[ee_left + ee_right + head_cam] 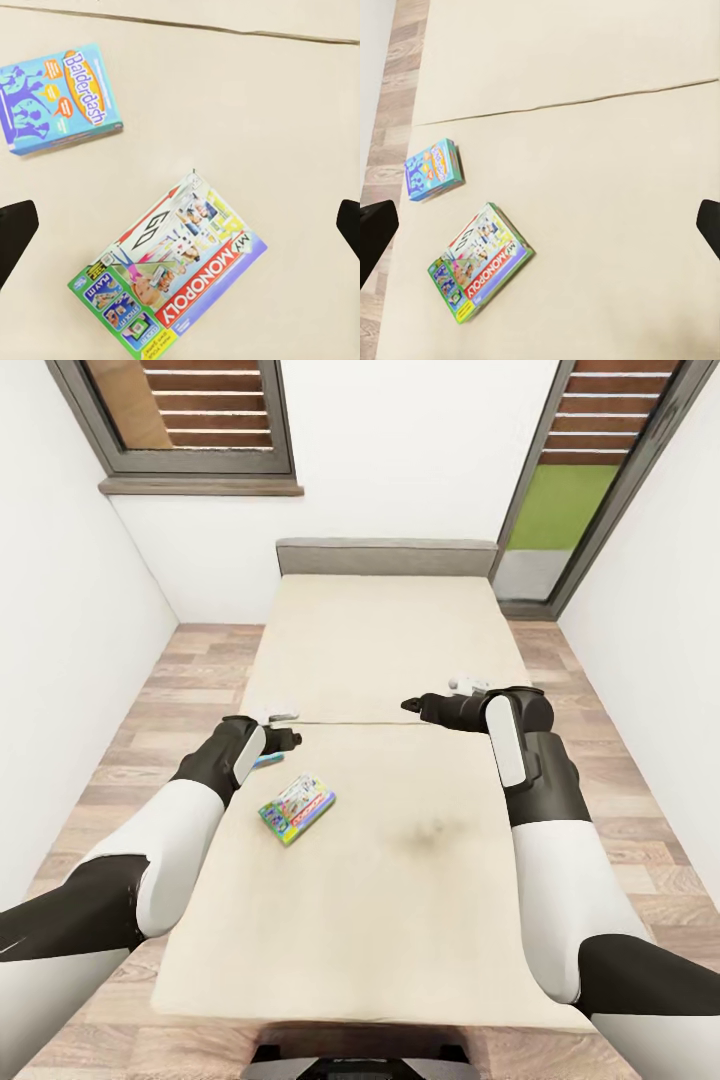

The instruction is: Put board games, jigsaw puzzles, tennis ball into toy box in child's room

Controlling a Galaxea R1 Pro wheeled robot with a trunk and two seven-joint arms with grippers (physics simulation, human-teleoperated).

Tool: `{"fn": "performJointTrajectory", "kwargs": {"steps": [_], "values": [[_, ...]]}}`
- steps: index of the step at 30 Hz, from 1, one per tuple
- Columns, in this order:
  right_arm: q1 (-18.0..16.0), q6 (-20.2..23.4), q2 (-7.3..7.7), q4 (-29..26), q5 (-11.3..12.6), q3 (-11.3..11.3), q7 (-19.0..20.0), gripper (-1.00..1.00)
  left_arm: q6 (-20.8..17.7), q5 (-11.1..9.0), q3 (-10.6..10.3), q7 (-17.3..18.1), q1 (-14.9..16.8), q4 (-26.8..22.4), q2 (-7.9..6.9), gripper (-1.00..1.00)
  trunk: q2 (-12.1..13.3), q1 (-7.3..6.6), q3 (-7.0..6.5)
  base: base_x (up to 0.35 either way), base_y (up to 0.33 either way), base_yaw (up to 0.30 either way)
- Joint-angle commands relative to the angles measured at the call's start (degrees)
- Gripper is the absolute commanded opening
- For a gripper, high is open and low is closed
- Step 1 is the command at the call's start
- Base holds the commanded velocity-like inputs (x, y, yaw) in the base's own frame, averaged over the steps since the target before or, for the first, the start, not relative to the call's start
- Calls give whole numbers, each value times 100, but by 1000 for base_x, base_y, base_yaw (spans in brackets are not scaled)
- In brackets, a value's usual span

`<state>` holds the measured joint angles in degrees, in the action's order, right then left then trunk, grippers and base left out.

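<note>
Cream matte bed [400, 880] bears two flat, seemingly cardboard board games [169, 259].

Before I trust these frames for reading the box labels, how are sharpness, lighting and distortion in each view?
Head view: wide-angle, walls and window frames splay outward; flat light; a dark smudge on the bed; the Monopoly box too small to read. Left wrist view: "Balderdash" on the blue box and "MONOPOLY" readable, slightly soft, no glare. Right wrist view: both boxes smaller, only "MONOPOLY" legible.
</note>
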<state>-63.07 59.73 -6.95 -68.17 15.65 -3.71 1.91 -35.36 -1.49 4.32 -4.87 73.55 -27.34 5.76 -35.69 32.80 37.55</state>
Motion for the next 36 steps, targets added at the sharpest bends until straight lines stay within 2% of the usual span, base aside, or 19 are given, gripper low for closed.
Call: {"fn": "performJointTrajectory", "kwargs": {"steps": [1,14,36], "values": [[-4,27,-8,-7,-10,-16,20,100,-29,-18,35,-23,11,-8,6,100,-6,1,15,0,0,0],[3,27,-17,-24,-10,-8,20,100,-37,-23,39,-23,123,-8,9,100,-6,1,136,0,0,0],[14,27,-22,-52,-10,31,28,100,-10,-18,36,-23,133,-8,51,100,-6,1,341,0,0,0]]}}
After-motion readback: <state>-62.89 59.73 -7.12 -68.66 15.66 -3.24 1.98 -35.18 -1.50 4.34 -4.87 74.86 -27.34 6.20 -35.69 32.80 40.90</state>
